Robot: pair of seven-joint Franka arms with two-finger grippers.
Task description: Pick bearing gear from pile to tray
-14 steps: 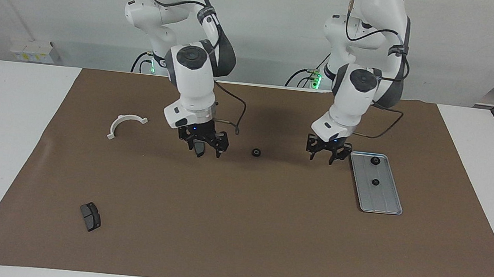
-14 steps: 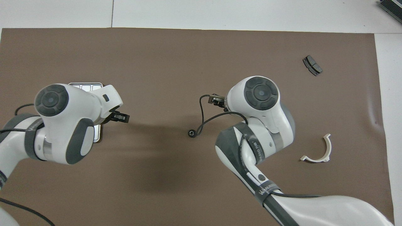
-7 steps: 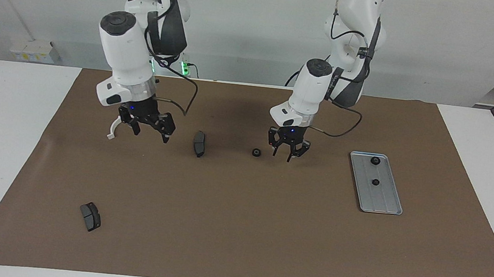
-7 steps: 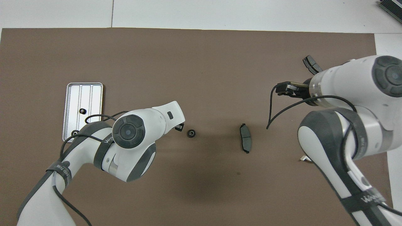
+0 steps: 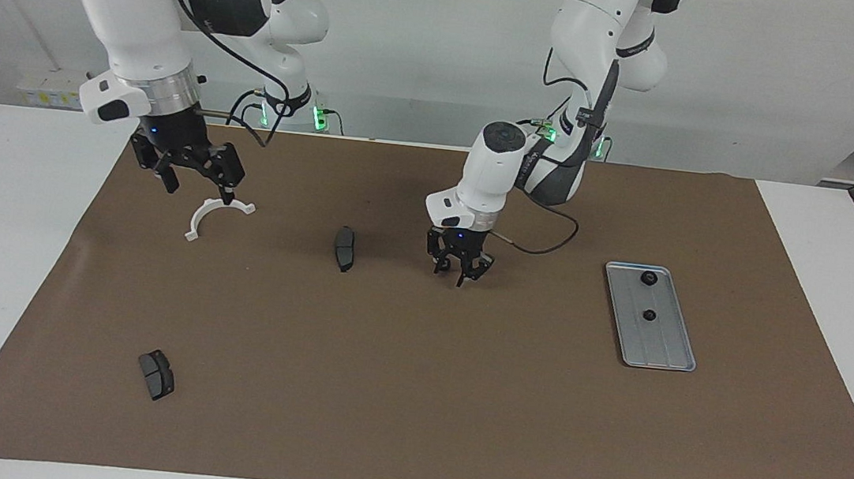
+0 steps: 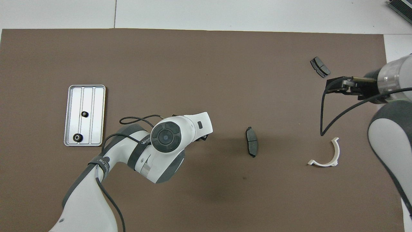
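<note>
**Even, soft light; sharp pictures**

Both views are bright and evenly lit from above. The brown mat [image 5: 410, 396] shows no glare. Soft, blurred shadows of the arms lie on it: a dark patch near the middle in the overhead view, a fainter one near the robots in the facing view. The tray [image 6: 72, 93] gleams pale but is not blown out. Small parts stay crisp. The white wall [image 5: 431, 49] is evenly grey-white, slightly dim.

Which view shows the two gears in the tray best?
The overhead view: both gears lie in plain sight on the tray, each in its own groove lane. The facing view shows both too, but slantwise, so the lanes are harder to read.
</note>
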